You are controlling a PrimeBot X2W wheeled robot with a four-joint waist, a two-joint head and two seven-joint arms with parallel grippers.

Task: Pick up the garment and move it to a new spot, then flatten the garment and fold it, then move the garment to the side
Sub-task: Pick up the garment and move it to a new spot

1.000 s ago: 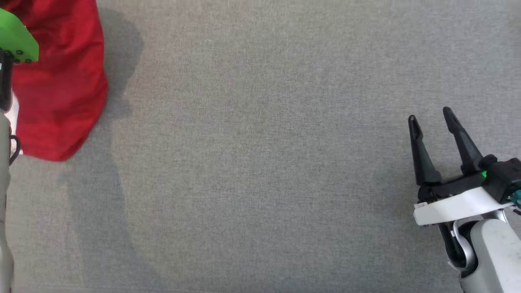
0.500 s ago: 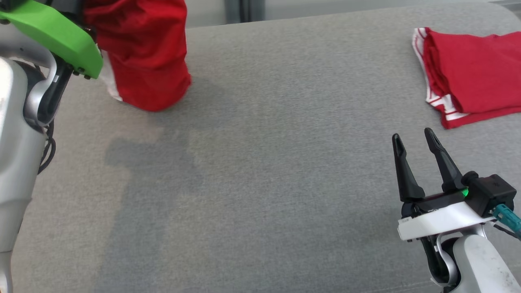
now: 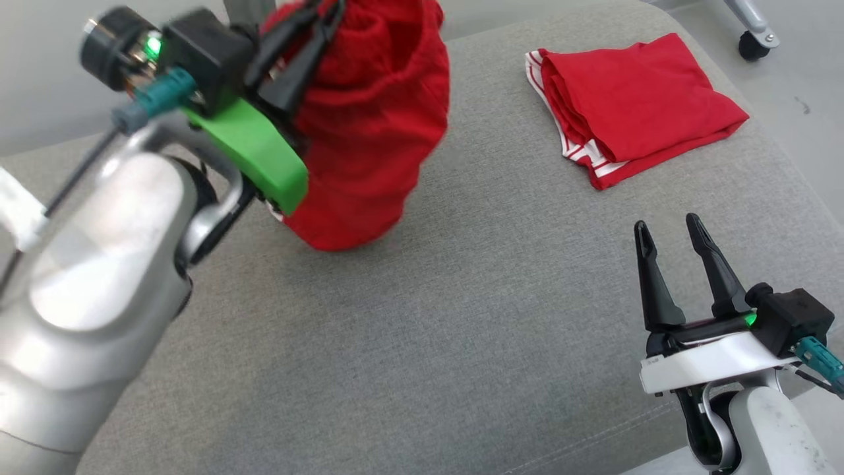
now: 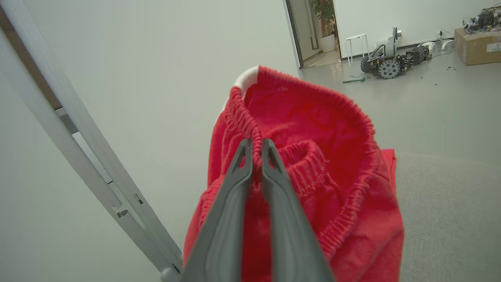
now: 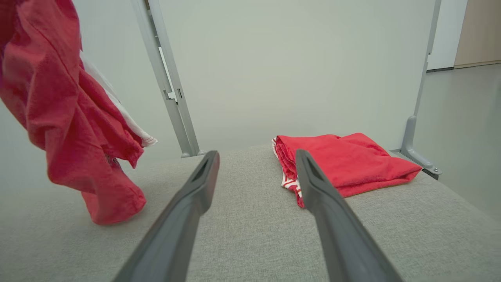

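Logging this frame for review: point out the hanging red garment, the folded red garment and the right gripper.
hanging red garment (image 3: 369,145), head view, middle of the draped cloth.
folded red garment (image 3: 649,99), head view, top layer.
right gripper (image 3: 666,224), head view, midway between its open fingertips.

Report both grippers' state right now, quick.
Left gripper: shut on the elastic waistband of the red fabric garment, holding it up.
Right gripper: open, holding nothing, over the grey fabric surface.

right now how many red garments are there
2. The hanging garment is pinched at its waistband by the left gripper; the folded garment lies on the grey cushion, far right.
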